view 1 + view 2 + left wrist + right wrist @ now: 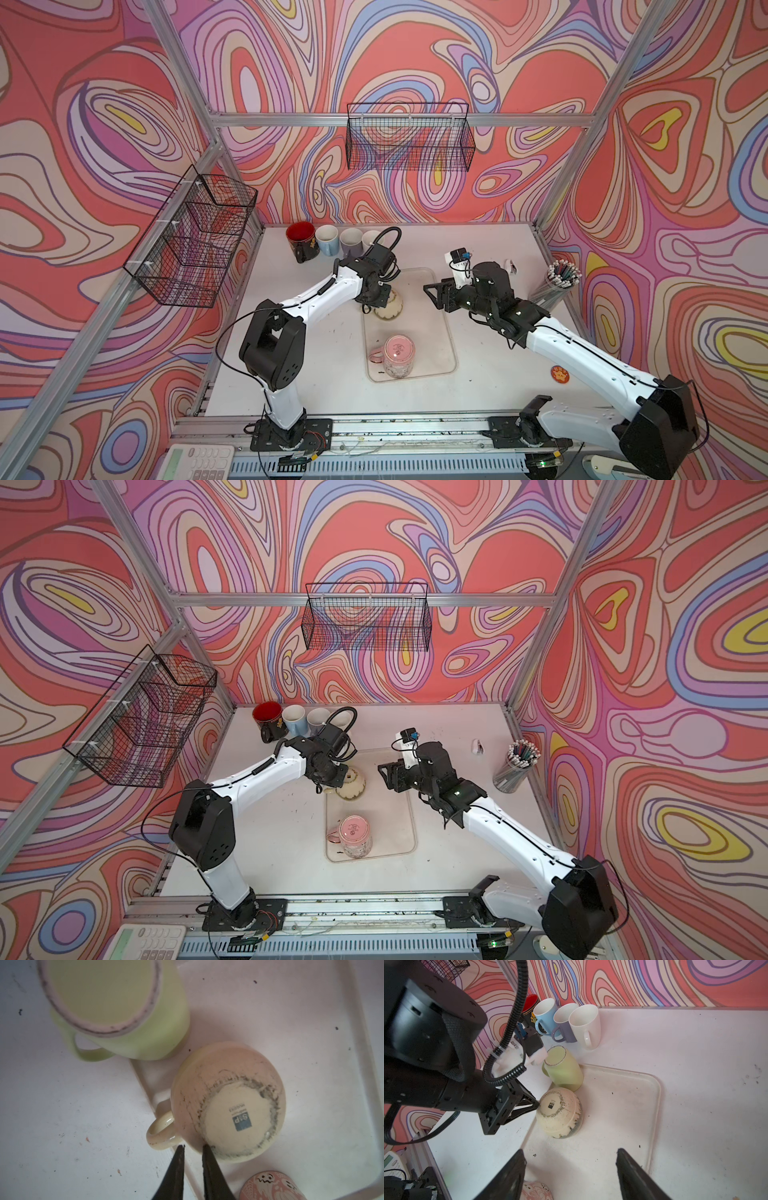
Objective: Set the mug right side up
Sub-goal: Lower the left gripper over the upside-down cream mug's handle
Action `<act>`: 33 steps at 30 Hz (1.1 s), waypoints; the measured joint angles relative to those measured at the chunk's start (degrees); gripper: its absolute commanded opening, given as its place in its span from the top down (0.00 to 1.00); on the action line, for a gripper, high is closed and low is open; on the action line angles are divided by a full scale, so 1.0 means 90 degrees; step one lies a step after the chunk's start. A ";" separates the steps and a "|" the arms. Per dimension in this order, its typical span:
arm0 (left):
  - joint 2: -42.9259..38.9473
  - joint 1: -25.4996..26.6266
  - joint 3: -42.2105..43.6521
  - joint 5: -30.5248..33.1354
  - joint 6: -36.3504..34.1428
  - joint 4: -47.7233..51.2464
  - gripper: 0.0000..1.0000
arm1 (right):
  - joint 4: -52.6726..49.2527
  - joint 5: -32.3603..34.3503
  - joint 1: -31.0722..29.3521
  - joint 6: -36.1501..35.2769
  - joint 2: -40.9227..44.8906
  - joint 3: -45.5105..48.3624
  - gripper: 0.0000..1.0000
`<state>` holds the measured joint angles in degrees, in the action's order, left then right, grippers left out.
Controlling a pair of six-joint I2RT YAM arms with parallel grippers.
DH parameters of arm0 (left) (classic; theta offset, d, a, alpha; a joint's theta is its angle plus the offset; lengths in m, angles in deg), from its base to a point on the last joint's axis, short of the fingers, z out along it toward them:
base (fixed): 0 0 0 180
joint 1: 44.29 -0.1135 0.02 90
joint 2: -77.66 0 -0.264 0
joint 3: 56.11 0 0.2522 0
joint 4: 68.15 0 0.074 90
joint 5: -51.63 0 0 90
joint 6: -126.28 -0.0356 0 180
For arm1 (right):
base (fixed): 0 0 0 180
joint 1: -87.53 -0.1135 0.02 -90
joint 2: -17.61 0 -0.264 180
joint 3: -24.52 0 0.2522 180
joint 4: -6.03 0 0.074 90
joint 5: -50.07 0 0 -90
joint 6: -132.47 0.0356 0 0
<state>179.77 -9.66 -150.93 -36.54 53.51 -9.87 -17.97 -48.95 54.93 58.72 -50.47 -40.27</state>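
Two narrow-set fingers (174, 1167) of the left end effector (193, 1147) sit at the upside-down cream mug (228, 1105) beside its handle (160, 1132), grip unclear.

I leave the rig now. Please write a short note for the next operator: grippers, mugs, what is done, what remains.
Left gripper: jaws narrow, tips at the cream mug beside its handle; grip uncertain.
Right gripper: open, empty, above the tray.
Cream mug and pink mug sit base-up on the tray; green mug base-up at its corner.
Four mugs stand upright at the back.
To do: turn those three.
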 measured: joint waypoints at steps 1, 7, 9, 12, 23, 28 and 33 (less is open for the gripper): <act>0.0039 0.0080 -0.0036 -0.0032 0.0049 -0.0017 0.80 | -0.0002 0.0000 0.0000 0.0005 0.0007 0.0000 0.28; 0.0457 0.0491 -0.0505 -0.0284 0.0192 -0.0126 0.80 | -0.0005 0.0049 0.0000 0.0087 0.0051 0.0002 0.28; 0.0544 0.0546 -0.0593 -0.0376 0.0214 -0.0185 0.79 | -0.0010 0.0058 0.0000 0.0112 0.0051 0.0002 0.28; 0.0576 0.0559 -0.0597 -0.0415 0.0209 -0.0160 0.73 | -0.0024 0.0070 0.0000 0.0151 0.0051 0.0002 0.28; -0.0058 0.0559 -0.0206 -0.0588 -0.0338 -0.0092 0.41 | -0.0068 0.0073 0.0000 0.0168 0.0034 0.0002 0.28; -0.0257 0.0573 0.0019 -0.0716 -0.0461 -0.0104 0.34 | -0.0107 0.0078 0.0000 0.0197 -0.0017 0.0002 0.28; -0.0206 0.0668 0.0104 -0.0697 -0.0461 -0.0117 0.32 | -0.0129 0.0104 0.0000 0.0221 -0.0024 0.0002 0.28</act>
<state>177.91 -3.65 -149.99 -42.82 49.36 -10.92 -19.13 -48.01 54.93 60.71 -50.68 -40.25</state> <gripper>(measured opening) 0.672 0.723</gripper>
